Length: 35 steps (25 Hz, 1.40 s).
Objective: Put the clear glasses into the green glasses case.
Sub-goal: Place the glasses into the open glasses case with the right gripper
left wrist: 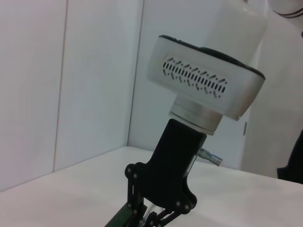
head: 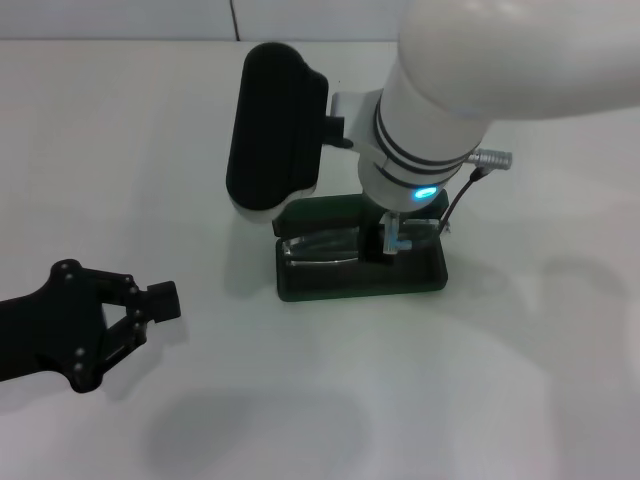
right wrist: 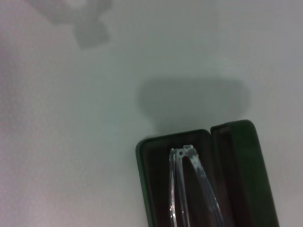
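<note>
The clear glasses (right wrist: 191, 189) lie in the dark-lined tray of the green glasses case (head: 420, 282), which stands open on the white table (head: 120, 150) at about the centre of the head view, its lid (right wrist: 248, 175) folded back at the twelve o'clock side. From the right wrist view one end of the frame sits just inside the tray's end wall, the thin arms running along its length.

The right gripper (head: 388, 243) stands straight down into the case, fingertips at the glasses; whether it has let go or is closed on them I cannot tell.

This looks like the placing step, near its end. Next, I judge, the fingers must release and the arm lift straight up, clear of the lid.

The left gripper (head: 150, 305) is parked at eight o'clock, well apart, fingers nearly shut and empty.
</note>
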Each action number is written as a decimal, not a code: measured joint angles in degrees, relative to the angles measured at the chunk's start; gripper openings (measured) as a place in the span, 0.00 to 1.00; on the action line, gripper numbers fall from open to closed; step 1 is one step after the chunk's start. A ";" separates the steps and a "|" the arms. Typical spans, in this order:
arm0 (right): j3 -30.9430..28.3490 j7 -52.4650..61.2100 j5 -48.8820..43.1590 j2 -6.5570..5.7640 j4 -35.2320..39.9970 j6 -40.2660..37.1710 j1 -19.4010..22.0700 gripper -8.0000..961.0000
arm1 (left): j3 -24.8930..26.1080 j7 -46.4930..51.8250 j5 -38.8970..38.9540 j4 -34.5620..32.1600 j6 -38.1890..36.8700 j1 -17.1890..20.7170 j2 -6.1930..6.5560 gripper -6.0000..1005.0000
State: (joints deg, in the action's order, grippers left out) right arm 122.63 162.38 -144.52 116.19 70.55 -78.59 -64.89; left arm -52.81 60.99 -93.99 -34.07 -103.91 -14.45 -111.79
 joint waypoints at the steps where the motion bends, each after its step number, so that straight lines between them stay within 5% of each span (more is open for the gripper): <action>1: 0.65 0.14 0.01 0.00 -0.34 0.40 -0.10 0.15 | 0.00 -0.06 -0.17 0.03 0.00 -0.10 0.00 0.06; 35: 4.73 0.31 0.03 0.00 -4.88 6.93 -0.73 0.15 | 0.05 -0.39 -1.46 0.74 0.11 -0.50 -0.45 0.06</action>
State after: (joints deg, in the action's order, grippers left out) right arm 127.35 162.69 -144.49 116.19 65.67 -71.66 -65.63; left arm -52.76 60.60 -95.45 -33.33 -103.79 -14.94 -112.24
